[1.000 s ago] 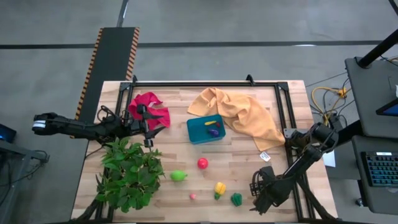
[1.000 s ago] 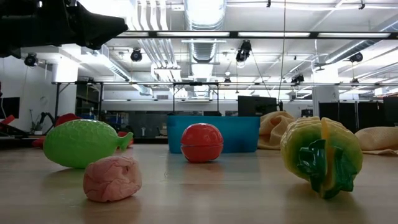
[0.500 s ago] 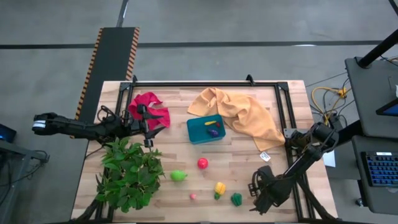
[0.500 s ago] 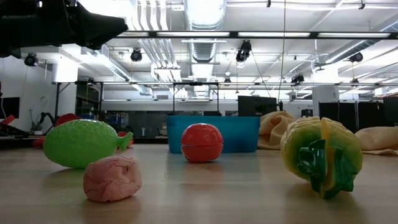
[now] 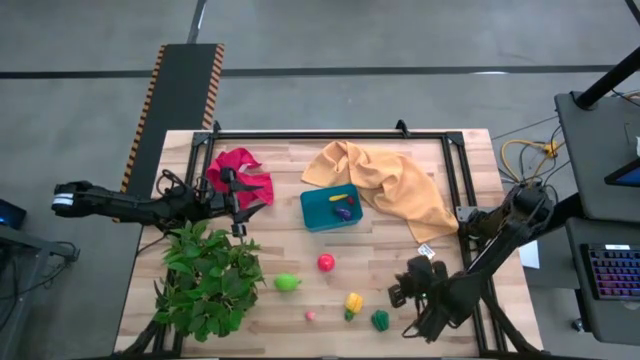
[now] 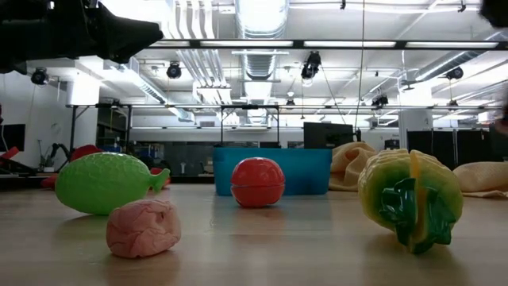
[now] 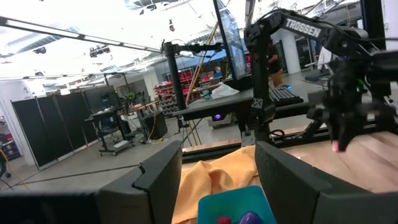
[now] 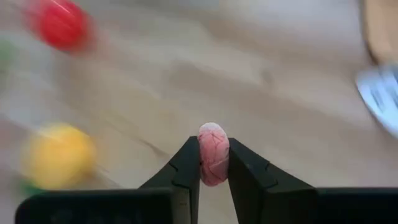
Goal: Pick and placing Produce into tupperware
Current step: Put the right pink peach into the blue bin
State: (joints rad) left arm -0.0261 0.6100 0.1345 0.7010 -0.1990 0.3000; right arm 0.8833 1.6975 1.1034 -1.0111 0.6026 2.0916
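The right gripper [image 8: 213,148] has its two fingers [image 8: 186,167] drawn in close on a small pink piece of produce [image 8: 213,158]. The piece sits upright in the narrow gap between the fingertips, touching both, with its rounded top poking out past them. The wooden table [image 5: 400,240] lies below it. From above, this gripper [image 5: 400,293] hangs over the near right part of the table, just beside the dark green piece [image 5: 380,320] and the yellow piece [image 5: 353,302]. Farther along the near edge lies a second pink piece [image 5: 310,315], resting on the wood and touched by nothing. The light green piece [image 5: 287,283] and the red ball [image 5: 326,263] lie between that one and the teal tupperware [image 5: 312,215]. The tupperware stands at mid-table with a purple piece [image 5: 345,212] inside it and the mustard-yellow cloth [image 5: 400,190] against its far right side. The left gripper [image 5: 240,205] waits over the left of the table, by the red cloth [image 5: 240,170] and above the leafy plant [image 5: 205,280], its fingers [image 7: 158,177] standing apart with nothing between them.
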